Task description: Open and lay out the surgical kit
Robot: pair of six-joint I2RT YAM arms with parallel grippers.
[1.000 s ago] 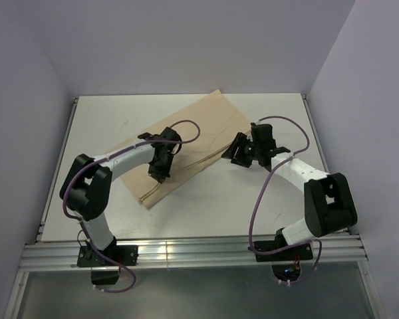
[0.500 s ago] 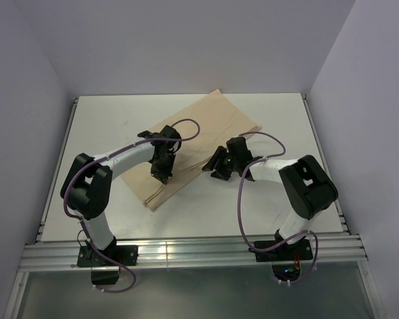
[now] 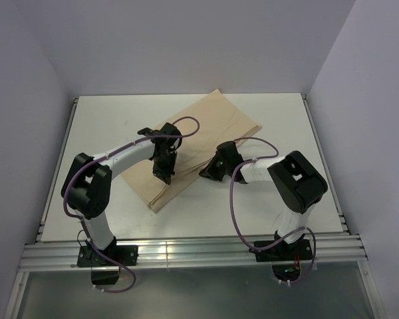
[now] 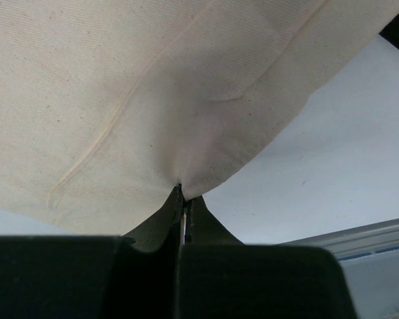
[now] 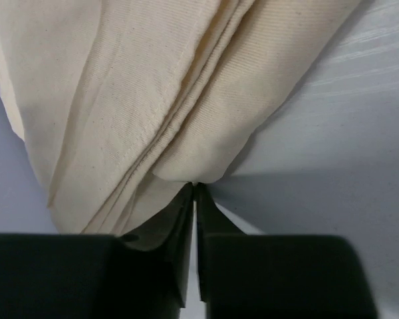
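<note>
ok so, seen from the overhead view: the tan wrap (image 3: pixel 216 123) is laid out as a folded, slanted rectangle on the white table (image 3: pixel 279 193). It runs from just left of centre up toward the upper middle of the frame. It's folded shut, so only cloth can be made out.

The left gripper (image 3: pixel 163 174) is parked over the lower-left half of the wrap, pointed down onto it. In the left wrist view the jaws are pressed together at the bottom centre. A little pucker of the cloth (image 4: pixel 153 86) is pinched right at the tips (image 4: pixel 183 199). A stitched seam can be seen running diagonally across the fabric, and bare table is visible at the right.

The right gripper (image 3: pixel 209 171) is set against the wrap's lower-right long edge, just right of the frame's centre. In the right wrist view the jaws are drawn narrow too, nearly touching. The bottom fold of the stacked layers (image 5: pixel 139 86) is caught between the tips (image 5: pixel 194 189). Several layered edges are fanned from the top toward the lower left, with the table seen at the right.
</note>
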